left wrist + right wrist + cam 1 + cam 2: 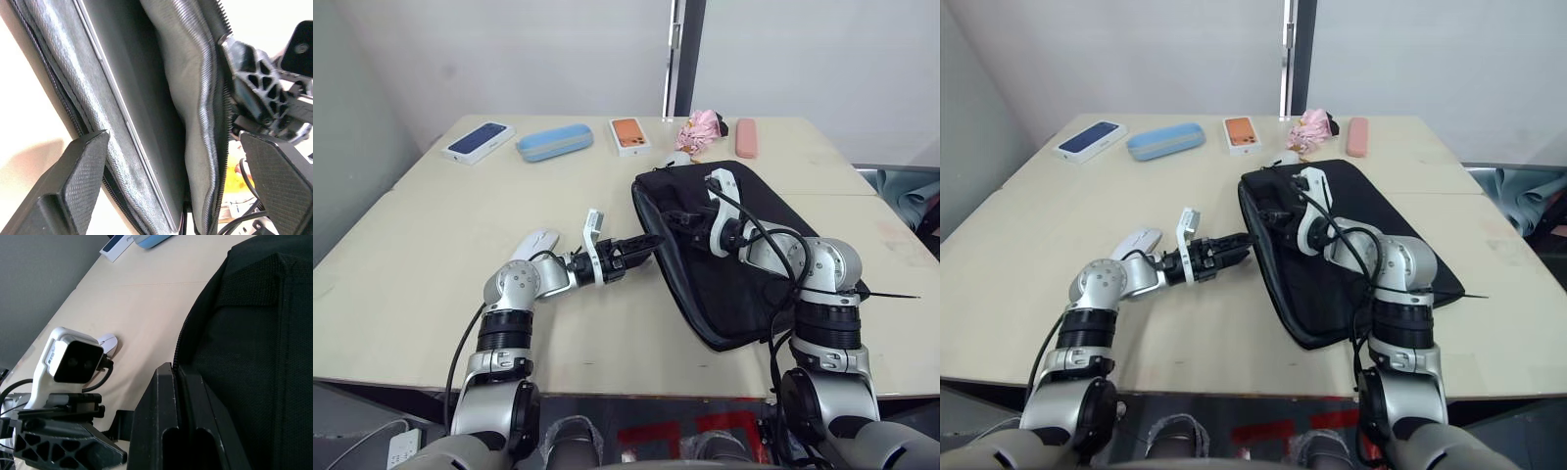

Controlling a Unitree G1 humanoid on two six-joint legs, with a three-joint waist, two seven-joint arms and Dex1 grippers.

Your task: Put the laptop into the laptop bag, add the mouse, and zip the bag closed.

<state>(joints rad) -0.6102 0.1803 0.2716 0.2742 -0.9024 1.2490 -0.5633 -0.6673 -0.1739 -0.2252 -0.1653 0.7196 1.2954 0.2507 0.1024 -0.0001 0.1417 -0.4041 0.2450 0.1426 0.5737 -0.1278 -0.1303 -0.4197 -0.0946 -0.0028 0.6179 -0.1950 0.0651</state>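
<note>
While the laptop bag [734,255] lies flat on the right half of the bench [431,225], its zip edge on the robot's left side gapes, and the left wrist view looks straight into that gap: the laptop [142,122] sits inside, its thin silver edge running between the grey lining on either side. At this open edge the left gripper [646,243] has its two black fingers [73,181] spread wide, one outside the lower wall of the bag, the other beyond the upper flap. On top of the bag near the same edge, the right gripper [677,217] rests with its fingers [166,431] pressed together; whether a bit of fabric or a zip pull is pinched between them I cannot tell. Well apart from the bag, the mouse [536,243] lies on the bench just behind the left forearm. Along the far edge of the bench stand a dark blue box [478,141], a light blue case [554,142], an orange phone box [628,135], a pink crumpled thing [701,127] and a salmon-pink case [746,137]
</note>
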